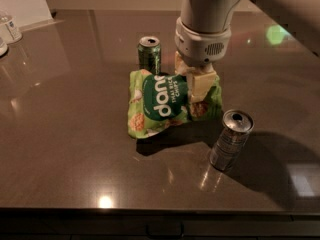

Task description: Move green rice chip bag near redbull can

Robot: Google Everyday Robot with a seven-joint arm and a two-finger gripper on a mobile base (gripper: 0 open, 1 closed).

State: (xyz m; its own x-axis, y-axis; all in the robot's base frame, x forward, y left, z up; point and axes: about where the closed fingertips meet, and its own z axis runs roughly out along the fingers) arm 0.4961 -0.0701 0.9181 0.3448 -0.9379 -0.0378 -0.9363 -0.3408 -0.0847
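Holding green rice chip bag [159, 104] by right side in closed gripper [197, 86], near redbull can [231, 140]. Probably light, crinkly, slippery; best pinched at edge.

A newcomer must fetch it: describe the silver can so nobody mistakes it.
On the dark glossy table, find the crinkly bright green chip bag, its right side clamped in the gripper. Just right of it, nearer the front edge, stands the slim silver-grey metal can; the other can, behind the bag, is green.

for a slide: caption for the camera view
The end effector grips the green rice chip bag close to the redbull can, green soda can behind.
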